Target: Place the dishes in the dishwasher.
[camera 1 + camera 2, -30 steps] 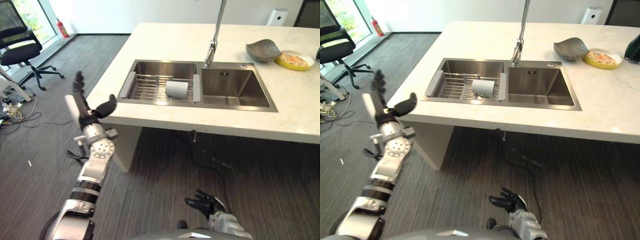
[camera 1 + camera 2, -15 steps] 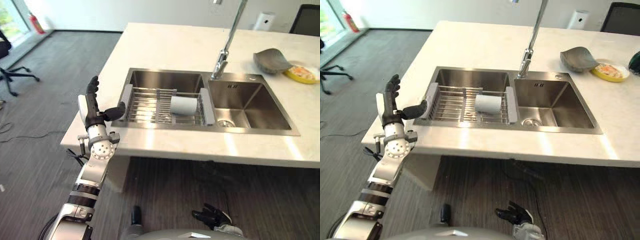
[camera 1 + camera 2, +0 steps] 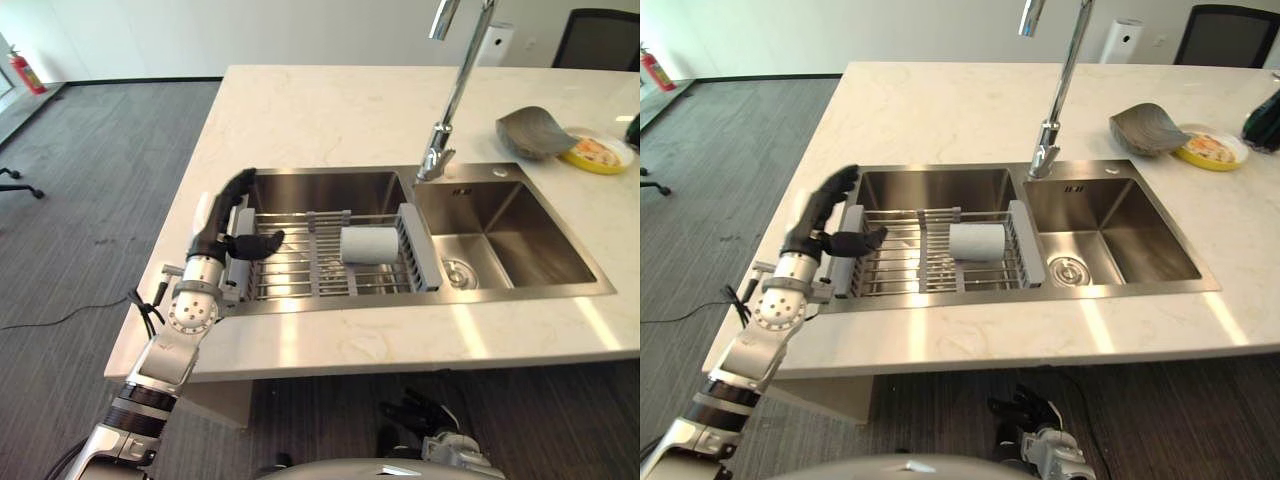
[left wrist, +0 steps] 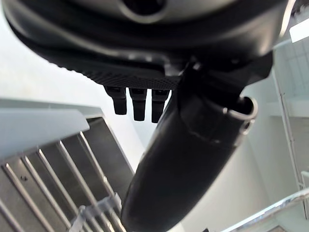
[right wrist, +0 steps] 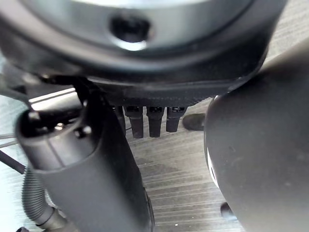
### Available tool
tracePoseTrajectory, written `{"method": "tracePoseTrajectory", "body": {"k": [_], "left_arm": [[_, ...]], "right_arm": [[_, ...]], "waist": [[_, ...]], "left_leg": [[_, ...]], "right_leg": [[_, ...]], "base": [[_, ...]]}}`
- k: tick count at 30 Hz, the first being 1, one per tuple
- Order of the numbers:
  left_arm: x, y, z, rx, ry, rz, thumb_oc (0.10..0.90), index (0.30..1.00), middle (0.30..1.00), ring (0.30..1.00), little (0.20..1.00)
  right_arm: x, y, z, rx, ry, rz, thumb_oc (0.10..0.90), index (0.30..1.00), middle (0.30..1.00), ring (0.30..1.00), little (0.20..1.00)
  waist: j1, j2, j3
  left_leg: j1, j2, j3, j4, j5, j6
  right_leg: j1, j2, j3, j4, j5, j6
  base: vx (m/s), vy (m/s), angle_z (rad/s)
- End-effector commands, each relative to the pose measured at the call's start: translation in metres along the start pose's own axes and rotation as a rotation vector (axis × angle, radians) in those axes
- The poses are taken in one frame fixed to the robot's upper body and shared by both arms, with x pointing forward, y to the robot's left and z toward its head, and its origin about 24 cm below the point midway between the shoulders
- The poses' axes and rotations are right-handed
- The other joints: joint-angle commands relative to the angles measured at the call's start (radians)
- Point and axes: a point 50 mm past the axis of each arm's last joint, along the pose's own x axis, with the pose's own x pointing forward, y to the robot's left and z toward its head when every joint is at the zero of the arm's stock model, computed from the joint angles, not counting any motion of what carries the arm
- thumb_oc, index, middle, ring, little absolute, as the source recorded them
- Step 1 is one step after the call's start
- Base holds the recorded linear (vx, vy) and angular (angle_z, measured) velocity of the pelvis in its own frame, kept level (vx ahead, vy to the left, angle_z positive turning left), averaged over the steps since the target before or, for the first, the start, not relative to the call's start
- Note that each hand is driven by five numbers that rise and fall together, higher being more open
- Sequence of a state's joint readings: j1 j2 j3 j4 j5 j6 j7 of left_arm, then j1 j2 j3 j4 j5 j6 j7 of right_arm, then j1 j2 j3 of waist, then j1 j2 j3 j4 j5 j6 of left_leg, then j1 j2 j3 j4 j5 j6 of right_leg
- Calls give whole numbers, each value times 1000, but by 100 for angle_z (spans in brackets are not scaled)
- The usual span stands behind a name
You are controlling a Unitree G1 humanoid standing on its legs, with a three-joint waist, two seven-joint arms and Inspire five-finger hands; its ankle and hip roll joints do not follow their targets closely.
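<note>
Hovering over the left end of the wire rack (image 3: pixel 320 255) in the left basin of the sink (image 3: pixel 520 295), my left hand (image 3: pixel 225 225) has its fingers straight and its thumb spread toward the rack, holding nothing. A pale cup (image 3: pixel 368 244) lies on its side at the rack's right end, well apart from my fingers, with bare wires between. My right hand (image 3: pixel 1032 415) hangs low under the counter's (image 3: pixel 330 110) near edge, fingers loosely spread; the grey bowl (image 3: pixel 533 130) and yellow plate (image 3: pixel 598 152) sit far right.

Bright even light, glare on countertop (image 3: pixel 470 330), wrist views mostly filled by the hands
</note>
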State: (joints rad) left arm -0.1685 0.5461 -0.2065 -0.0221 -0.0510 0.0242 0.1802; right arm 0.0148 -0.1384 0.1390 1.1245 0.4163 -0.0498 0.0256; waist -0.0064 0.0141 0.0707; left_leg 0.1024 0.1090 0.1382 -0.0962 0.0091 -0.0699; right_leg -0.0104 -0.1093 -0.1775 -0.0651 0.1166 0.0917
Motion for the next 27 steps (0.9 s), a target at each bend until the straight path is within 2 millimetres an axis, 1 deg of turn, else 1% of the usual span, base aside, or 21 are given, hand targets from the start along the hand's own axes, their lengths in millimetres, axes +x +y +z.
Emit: {"method": "tracePoseTrajectory", "body": {"k": [1, 4, 5, 6, 8, 9, 11, 12, 14, 15, 16, 17, 18, 19, 21, 22, 27], "left_arm": [[20, 40, 66, 96, -316, -37, 800, 900, 900, 900, 900], [21, 40, 67, 136, -309, -109, 800, 900, 900, 900, 900], [21, 39, 69, 164, -304, -148, 800, 900, 900, 900, 900], [21, 39, 69, 164, -304, -148, 800, 900, 900, 900, 900], [25, 31, 66, 195, -282, -142, 800, 900, 900, 900, 900], [25, 31, 66, 195, -282, -142, 800, 900, 900, 900, 900], [29, 26, 68, 262, -283, -168, 800, 900, 900, 900, 900], [34, 22, 74, 329, -296, -201, 800, 900, 900, 900, 900], [37, 15, 76, 370, -300, -248, 800, 900, 900, 900, 900], [39, 8, 76, 409, -293, -289, 800, 900, 900, 900, 900], [39, 3, 75, 409, -283, -307, 800, 900, 900, 900, 900], [40, 3, 76, 409, -283, -308, 800, 900, 900, 900, 900], [40, -3, 76, 399, -277, -330, 800, 900, 900, 900, 900], [40, -3, 76, 399, -278, -331, 800, 900, 900, 900, 900], [42, -12, 76, 419, -277, -360, 800, 900, 900, 900, 900], [43, -18, 81, 425, -291, -388, 800, 900, 900, 900, 900], [47, -27, 83, 425, -293, -415, 800, 900, 900, 900, 900]], "right_arm": [[-1, 12, -6, -18, -1, 60, 800, 900, 900, 900, 900], [0, 7, 2, 5, -20, 43, 800, 900, 900, 900, 900], [1, 8, 4, -1, -27, 55, 800, 900, 900, 900, 900], [1, 8, 4, -1, -27, 55, 800, 900, 900, 900, 900], [0, 11, 5, -11, -39, 62, 800, 900, 900, 900, 900], [0, 11, 5, -11, -39, 62, 800, 900, 900, 900, 900], [1, 10, 12, -4, -72, 52, 800, 900, 900, 900, 900], [1, 8, 17, 4, -86, 42, 800, 900, 900, 900, 900], [1, 8, 19, -7, -89, 45, 800, 900, 900, 900, 900], [1, 8, 18, -16, -86, 45, 800, 900, 900, 900, 900], [2, 8, 19, -19, -86, 43, 800, 900, 900, 900, 900], [2, 8, 19, -18, -86, 43, 800, 900, 900, 900, 900], [1, 9, 17, -30, -79, 44, 800, 900, 900, 900, 900], [1, 9, 17, -29, -79, 44, 800, 900, 900, 900, 900], [1, 9, 15, -45, -76, 42, 800, 900, 900, 900, 900], [1, 8, 18, -61, -81, 42, 800, 900, 900, 900, 900], [2, 9, 24, -66, -105, 47, 800, 900, 900, 900, 900]], "waist": [[-1, -28, -66], [-4, -20, -75], [-6, -14, -78], [-6, -14, -78], [-16, -7, -80], [-16, -7, -80], [-25, 2, -79], [-29, 11, -78], [-36, 19, -78], [-42, 27, -78], [-45, 31, -78], [-43, 32, -78], [-50, 41, -78], [-49, 41, -79], [-57, 50, -78], [-64, 56, -81], [-75, 67, -84]], "left_leg": [[-44, -29, 18, 9, 5, -30], [-34, -30, 12, 9, 2, -30], [-24, -27, 12, 9, -2, -32], [-24, -27, 12, 9, -2, -32], [-15, -23, 12, 9, -4, -34], [-15, -23, 12, 9, -4, -34], [-12, -20, 11, 9, -4, -36], [-11, -13, 16, 9, 0, -41], [-10, -6, 20, 9, 3, -46], [-7, 1, 25, 9, 5, -48], [-5, 4, 30, 9, 5, -49], [-5, 5, 31, 9, 5, -49], [-2, 11, 43, 9, 6, -50], [-2, 12, 44, 9, 6, -51], [4, 18, 53, 9, 5, -52], [7, 22, 58, 9, 5, -54], [11, 29, 57, 9, 6, -57]], "right_leg": [[93, -44, 31, -22, -83, 82], [109, -33, 48, -22, -98, 76], [118, -32, 42, -22, -104, 74], [118, -32, 42, -22, -104, 74], [130, -22, 50, -22, -113, 64], [130, -22, 50, -22, -113, 64], [132, -16, 47, -22, -115, 61], [131, -11, 44, -22, -117, 60], [128, -6, 42, -22, -118, 59], [126, -3, 46, -22, -119, 59], [123, -1, 50, -22, -119, 60], [123, -1, 51, -22, -118, 60], [119, 1, 58, -22, -119, 62], [119, 1, 59, -22, -119, 62], [118, 4, 68, -22, -120, 61], [119, 7, 70, -22, -122, 58], [127, 14, 69, -22, -129, 53]], "base": [[51, -15, -8], [34, -20, -17], [46, -40, -16], [48, -66, 7], [37, -57, 8], [20, -39, 3], [9, -62, -2], [12, -85, -3], [13, -70, 2], [8, -62, -2], [1, -49, -12], [-1, -33, -20], [-7, -16, -22], [-7, -25, -20], [6, -30, -19], [11, -32, -17], [14, -22, -8]]}}
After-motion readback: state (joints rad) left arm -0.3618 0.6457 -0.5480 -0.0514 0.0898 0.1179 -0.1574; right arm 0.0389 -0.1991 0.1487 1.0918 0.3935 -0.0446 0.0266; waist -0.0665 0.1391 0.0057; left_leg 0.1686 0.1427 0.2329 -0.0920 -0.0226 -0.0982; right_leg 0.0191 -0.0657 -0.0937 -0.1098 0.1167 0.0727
